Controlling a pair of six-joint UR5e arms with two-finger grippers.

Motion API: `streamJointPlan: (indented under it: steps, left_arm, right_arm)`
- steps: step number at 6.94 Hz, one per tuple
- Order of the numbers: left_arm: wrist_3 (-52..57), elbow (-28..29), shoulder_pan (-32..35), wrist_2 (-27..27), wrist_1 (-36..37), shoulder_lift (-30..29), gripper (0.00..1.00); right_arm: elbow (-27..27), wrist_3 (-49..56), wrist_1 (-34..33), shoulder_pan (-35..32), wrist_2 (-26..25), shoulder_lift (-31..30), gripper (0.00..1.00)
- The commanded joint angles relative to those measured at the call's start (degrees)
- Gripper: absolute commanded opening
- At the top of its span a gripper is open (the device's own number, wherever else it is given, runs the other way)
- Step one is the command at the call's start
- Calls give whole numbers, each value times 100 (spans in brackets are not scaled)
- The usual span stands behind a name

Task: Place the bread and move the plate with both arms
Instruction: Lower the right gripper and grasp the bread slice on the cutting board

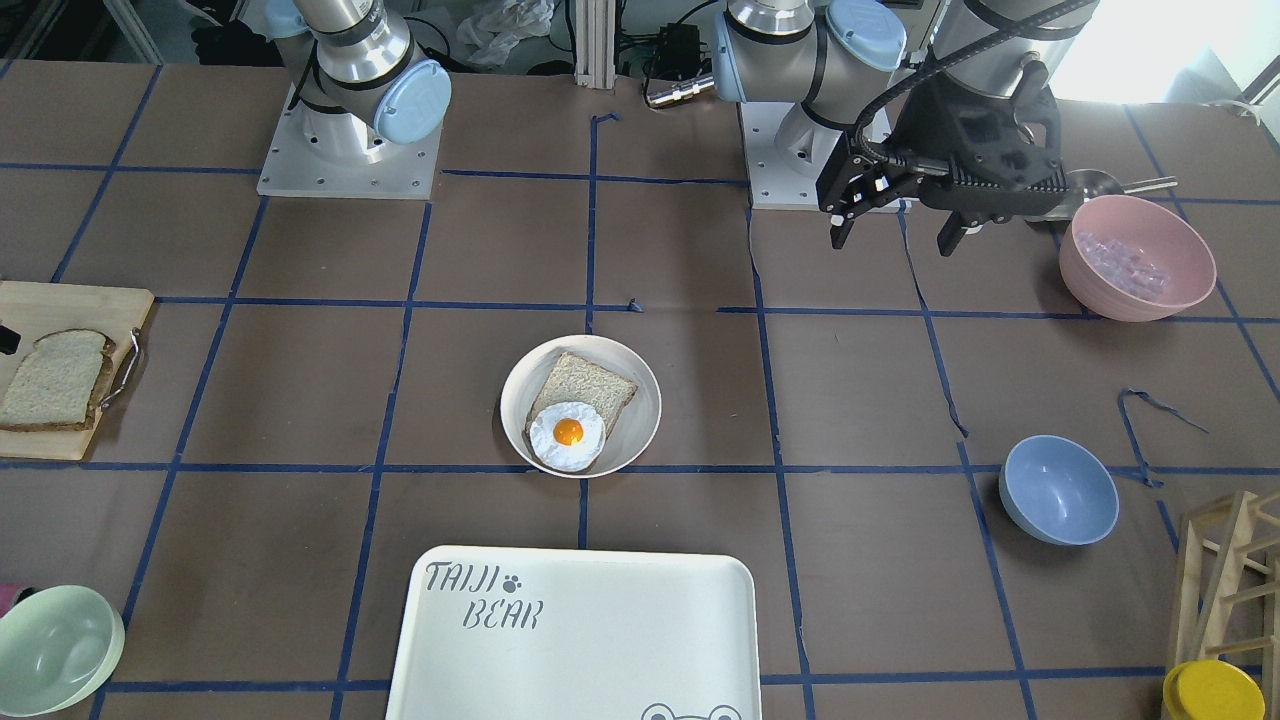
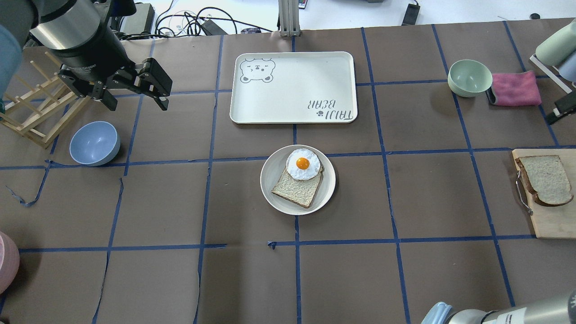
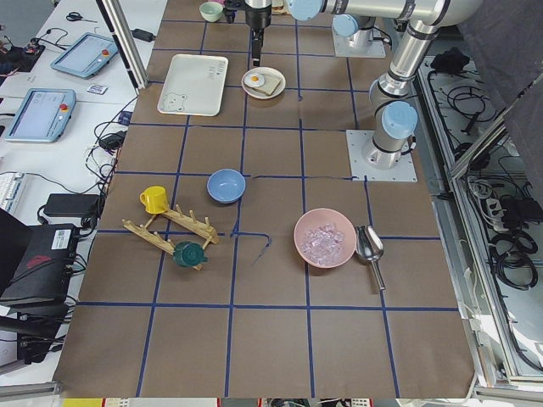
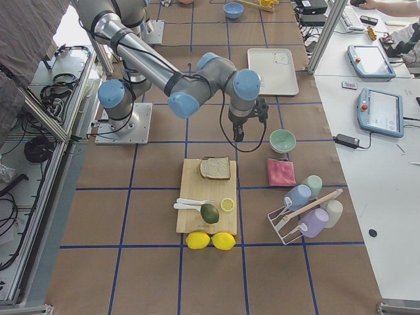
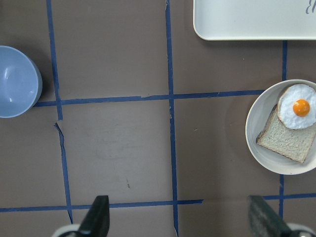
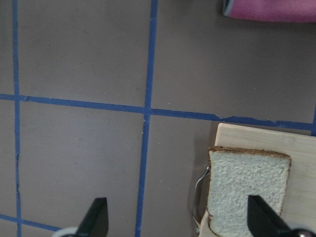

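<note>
Bread (image 2: 546, 179), domed top and dark crust, lies flat on a wooden cutting board (image 2: 551, 222) at the table's (image 2: 405, 270) right edge, touched by nothing. Right gripper (image 6: 178, 219) hangs above the table just off the board, jaws wide and holding nothing; its wrist view has the bread low and to the right. Plate (image 2: 327, 191) sits mid-table, well apart from the board. It carries a smaller pale slice (image 2: 299, 189) with a fried egg (image 2: 303, 164) overlapping that slice's far end. Just beyond the plate is a white tray (image 2: 292, 85) lettered "TAIJI BEAR", with a paw print and a bear face drawn in one corner. Left gripper (image 2: 137, 104) hovers over the far left of the table, jaws wide and holding nothing, near a blue bowl (image 2: 94, 143). Mint-green bowl (image 2: 470, 77) stands far right, just beside a pink cloth (image 2: 515, 87).
</note>
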State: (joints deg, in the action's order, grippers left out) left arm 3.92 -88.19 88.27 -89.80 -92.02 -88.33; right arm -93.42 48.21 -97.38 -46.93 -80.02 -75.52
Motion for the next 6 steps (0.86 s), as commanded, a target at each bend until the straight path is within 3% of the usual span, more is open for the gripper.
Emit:
streamJointPlan:
  steps: [1, 2, 6]
  left_arm:
    - [4, 12, -3, 6, 0, -9, 100]
    - [-5, 21, 6, 6, 0, 0, 100]
    - [-5, 21, 6, 6, 0, 0, 100]
  right_arm:
    - [-613, 399, -706, 543, 136, 282, 94]
    - [-877, 391, -1174, 614, 40, 431, 94]
    - [-1205, 338, -2003, 914, 22, 923, 90]
